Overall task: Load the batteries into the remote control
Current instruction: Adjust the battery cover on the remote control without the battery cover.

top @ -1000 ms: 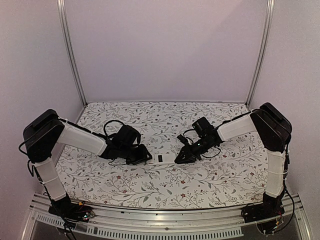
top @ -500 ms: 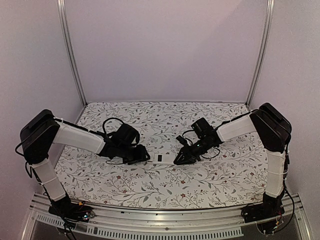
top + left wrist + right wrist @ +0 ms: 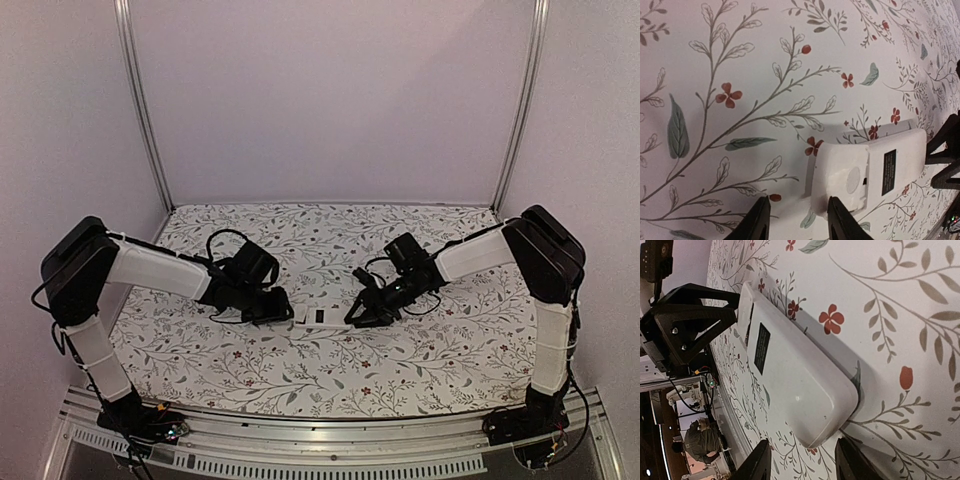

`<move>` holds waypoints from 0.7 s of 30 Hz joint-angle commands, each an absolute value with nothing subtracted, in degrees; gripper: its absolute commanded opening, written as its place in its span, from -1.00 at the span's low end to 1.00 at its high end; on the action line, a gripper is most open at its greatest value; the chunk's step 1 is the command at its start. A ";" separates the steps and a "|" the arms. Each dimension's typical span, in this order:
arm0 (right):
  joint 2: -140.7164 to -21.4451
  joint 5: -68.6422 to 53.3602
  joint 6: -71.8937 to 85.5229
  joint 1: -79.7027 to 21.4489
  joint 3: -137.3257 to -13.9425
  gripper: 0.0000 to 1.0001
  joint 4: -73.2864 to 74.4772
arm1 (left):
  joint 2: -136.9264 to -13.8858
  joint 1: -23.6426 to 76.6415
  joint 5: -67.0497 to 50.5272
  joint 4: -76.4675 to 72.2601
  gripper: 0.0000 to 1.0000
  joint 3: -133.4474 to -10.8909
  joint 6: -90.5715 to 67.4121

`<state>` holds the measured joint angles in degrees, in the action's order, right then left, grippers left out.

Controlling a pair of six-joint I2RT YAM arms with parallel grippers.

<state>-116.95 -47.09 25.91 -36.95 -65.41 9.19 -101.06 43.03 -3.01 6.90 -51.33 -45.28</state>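
1. Centrally on the flowered table [image 3: 300,372], the white remote [image 3: 318,318] lies flat, back side up, between the two arms.
2. Left gripper [image 3: 797,222]: fingers spread, pinching nothing. They are low over the table at one short end of the remote, which sits partly in the gap.
3. Right gripper [image 3: 805,462]: fingers also spread and holding nothing. The remote's rounded other end sits between them.
4. Batteries: none shows in any view.
5. The step looks like steadying the remote from both ends so its back can be worked on.
   - To do it well, I would centre each gripper on the remote's end first.
   - Then close on the narrow sides evenly, so the light body neither skids nor twists.
   - Keep it flat on the table throughout.
6. Direction: the long axis runs left to right across the table, one short end toward each gripper.
   - A small black label [image 3: 888,172] sits on the back.
   - A seam crosses the back nearer the left gripper.
   - Whether the cover there is on, I cannot tell.
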 commanded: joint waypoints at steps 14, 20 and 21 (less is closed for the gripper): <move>-118.01 -43.20 25.49 -35.54 -67.32 -0.26 12.15 | -103.59 42.89 -6.60 6.42 -0.27 -54.30 -41.95; -118.56 -43.38 25.49 -35.97 -67.85 -0.31 12.25 | -104.65 43.10 -7.60 5.87 -0.32 -54.66 -41.82; -118.63 -43.41 25.49 -35.99 -67.85 -0.32 12.25 | -104.82 43.19 -7.62 5.81 -0.33 -54.74 -41.83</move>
<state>-117.12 -44.64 25.87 -35.62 -66.65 11.05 -103.31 42.96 -6.70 6.59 -53.54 -42.65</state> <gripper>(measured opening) 0.344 0.341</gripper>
